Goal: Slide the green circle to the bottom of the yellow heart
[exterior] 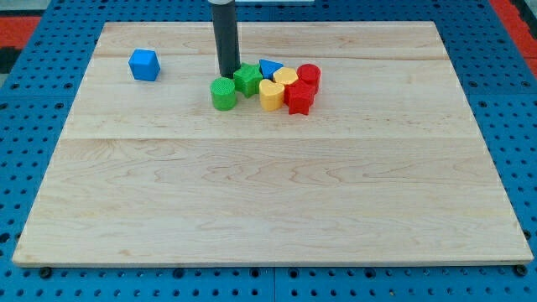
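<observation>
The green circle (223,93) sits on the wooden board, at the left end of a tight cluster of blocks. The yellow heart (270,95) lies to its right in the cluster, with a small gap between them. My tip (227,74) is just above the green circle in the view, touching or nearly touching its top edge, and right beside the left side of a green star (247,79).
The cluster also holds a blue triangle (269,67), a second yellow block (285,78), a red circle (309,75) and a red star (300,97). A blue cube (144,65) stands alone at the view's upper left. The wooden board (268,193) ends on blue pegboard.
</observation>
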You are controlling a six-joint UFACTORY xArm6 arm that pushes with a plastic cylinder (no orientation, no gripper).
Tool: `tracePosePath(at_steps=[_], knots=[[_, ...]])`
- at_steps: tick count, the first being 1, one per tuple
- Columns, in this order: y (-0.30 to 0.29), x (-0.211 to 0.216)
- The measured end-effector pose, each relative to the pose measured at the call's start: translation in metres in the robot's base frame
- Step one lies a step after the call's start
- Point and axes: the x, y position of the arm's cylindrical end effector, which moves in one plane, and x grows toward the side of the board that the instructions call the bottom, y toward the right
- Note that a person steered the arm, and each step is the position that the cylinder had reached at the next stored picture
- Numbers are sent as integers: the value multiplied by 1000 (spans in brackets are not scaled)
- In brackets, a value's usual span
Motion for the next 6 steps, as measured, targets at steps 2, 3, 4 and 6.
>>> tracePosePath(at_steps=[2, 3, 4, 6], knots=[[-1, 9], [-32, 9], [-58, 11], [-6, 53]])
